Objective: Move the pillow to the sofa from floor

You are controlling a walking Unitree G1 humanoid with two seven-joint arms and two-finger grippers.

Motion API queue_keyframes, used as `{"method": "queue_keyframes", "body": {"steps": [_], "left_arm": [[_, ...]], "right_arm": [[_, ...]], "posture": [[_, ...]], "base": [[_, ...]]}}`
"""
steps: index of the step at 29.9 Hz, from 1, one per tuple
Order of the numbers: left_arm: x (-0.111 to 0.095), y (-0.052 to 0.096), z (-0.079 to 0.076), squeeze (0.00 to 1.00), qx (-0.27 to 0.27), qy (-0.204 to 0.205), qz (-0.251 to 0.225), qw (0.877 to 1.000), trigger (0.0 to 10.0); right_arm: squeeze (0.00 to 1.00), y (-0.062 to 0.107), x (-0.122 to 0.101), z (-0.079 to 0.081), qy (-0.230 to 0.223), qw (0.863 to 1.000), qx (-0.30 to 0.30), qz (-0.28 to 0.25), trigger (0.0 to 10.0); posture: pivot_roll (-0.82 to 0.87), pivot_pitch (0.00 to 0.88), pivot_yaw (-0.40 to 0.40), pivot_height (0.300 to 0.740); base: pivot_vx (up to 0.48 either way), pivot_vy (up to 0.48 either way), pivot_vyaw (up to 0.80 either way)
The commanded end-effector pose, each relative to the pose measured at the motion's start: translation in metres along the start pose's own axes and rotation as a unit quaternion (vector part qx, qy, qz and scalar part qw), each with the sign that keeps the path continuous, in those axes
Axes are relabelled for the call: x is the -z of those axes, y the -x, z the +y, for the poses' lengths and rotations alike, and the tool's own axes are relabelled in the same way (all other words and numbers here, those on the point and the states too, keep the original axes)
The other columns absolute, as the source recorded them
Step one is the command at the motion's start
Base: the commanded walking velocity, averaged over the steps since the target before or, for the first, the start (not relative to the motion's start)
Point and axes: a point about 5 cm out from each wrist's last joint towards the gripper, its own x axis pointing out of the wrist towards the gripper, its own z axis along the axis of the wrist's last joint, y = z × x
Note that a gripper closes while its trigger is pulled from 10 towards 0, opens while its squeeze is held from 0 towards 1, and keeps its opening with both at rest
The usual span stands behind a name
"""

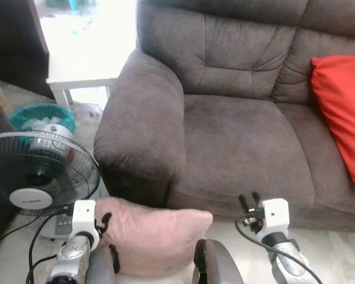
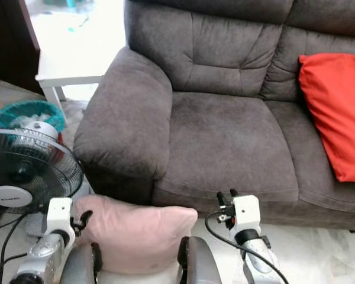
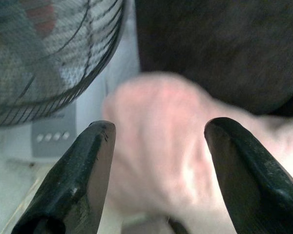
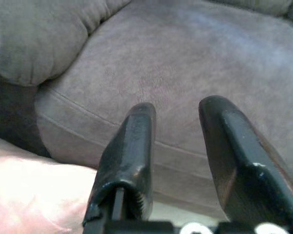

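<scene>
A pale pink pillow [image 1: 157,234] lies on the light floor against the front of the grey-brown sofa [image 1: 236,136], below its left armrest [image 1: 142,118]. My left gripper [image 1: 104,223] is at the pillow's left edge. In the left wrist view it [image 3: 158,129] stands open, with the pillow [image 3: 161,141] just beyond the fingertips. My right gripper [image 1: 249,201] hovers right of the pillow, in front of the seat cushion's front edge. It [image 4: 178,109] is open with nothing between its fingers, pointing at the seat cushion [image 4: 185,63].
A red cushion [image 1: 343,112] leans on the sofa's right side. A black standing fan [image 1: 38,171] is close on the left, its cables trailing over the floor. Behind it are a teal basket [image 1: 41,115] and a white side table [image 1: 83,77].
</scene>
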Motion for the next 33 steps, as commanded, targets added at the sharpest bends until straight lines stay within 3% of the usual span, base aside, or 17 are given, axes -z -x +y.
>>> {"method": "queue_keyframes", "body": {"steps": [1,8,25,33], "left_arm": [[0.007,0.002,-0.002,0.0,-0.003,0.0,0.009,1.0,10.0],[0.01,0.004,0.0,0.0,-0.018,0.005,0.003,1.0,10.0],[-0.003,0.003,0.03,0.0,-0.085,0.003,-0.023,0.996,10.0],[-0.007,0.001,0.032,0.0,-0.086,0.006,-0.024,0.996,10.0]], "right_arm": [[0.0,0.004,-0.003,-0.009,0.001,1.0,0.002,0.003,10.0],[0.0,0.007,-0.009,-0.01,0.002,1.0,-0.011,0.003,10.0],[0.0,0.031,-0.026,-0.021,0.026,0.998,-0.045,0.033,10.0],[0.0,0.033,-0.021,-0.037,0.034,0.997,-0.052,0.053,10.0]], "posture": [[0.01,0.137,-0.204,0.543],[-0.02,0.18,-0.244,0.543],[-0.07,0.249,-0.343,0.543],[-0.08,0.252,-0.379,0.543]], "base": [[0.0,0.0,0.0],[0.0,0.0,0.0],[0.0,0.0,0.0],[0.0,0.0,0.0]]}}
